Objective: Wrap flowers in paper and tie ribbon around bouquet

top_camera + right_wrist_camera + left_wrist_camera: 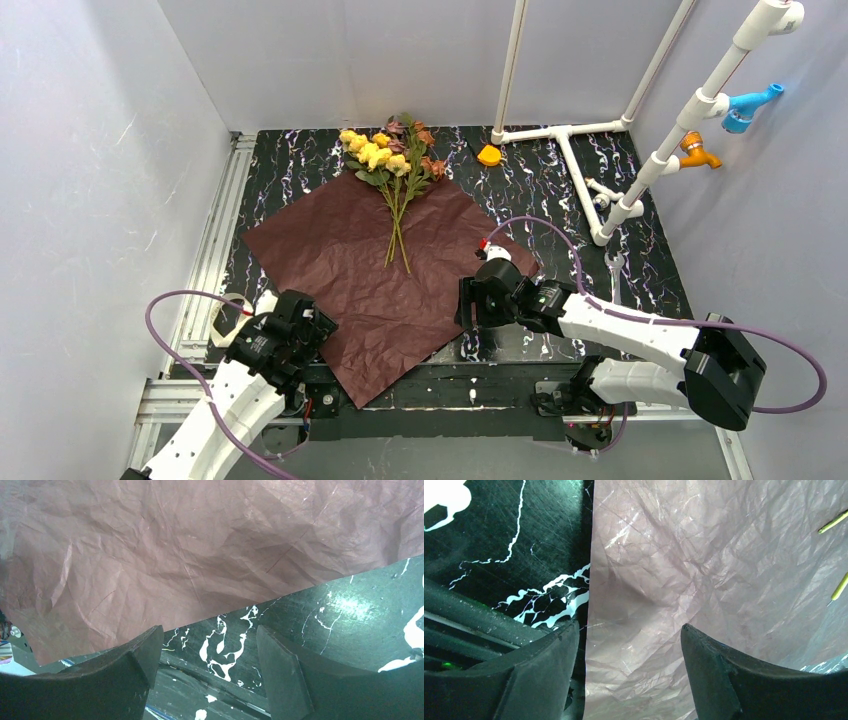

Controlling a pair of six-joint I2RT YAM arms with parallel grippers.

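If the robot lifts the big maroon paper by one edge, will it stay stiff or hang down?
Probably floppy: the paper is thin and full of creases, so a lifted edge would likely droop. It looks light, so a push may slide or wrinkle it. The flowers lying partly on it could shift.

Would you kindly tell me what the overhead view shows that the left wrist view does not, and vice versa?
Only the overhead view shows the blooms of the flowers, the orange cap, the white pipe frame and the right tool, open by the right edge of the paper. Only the left wrist view shows the left tool up close, open, with the paper's straight edge running between its fingers in the picture. Both show the crinkled maroon paper, thin green stems lying on it, and the black marbled table.
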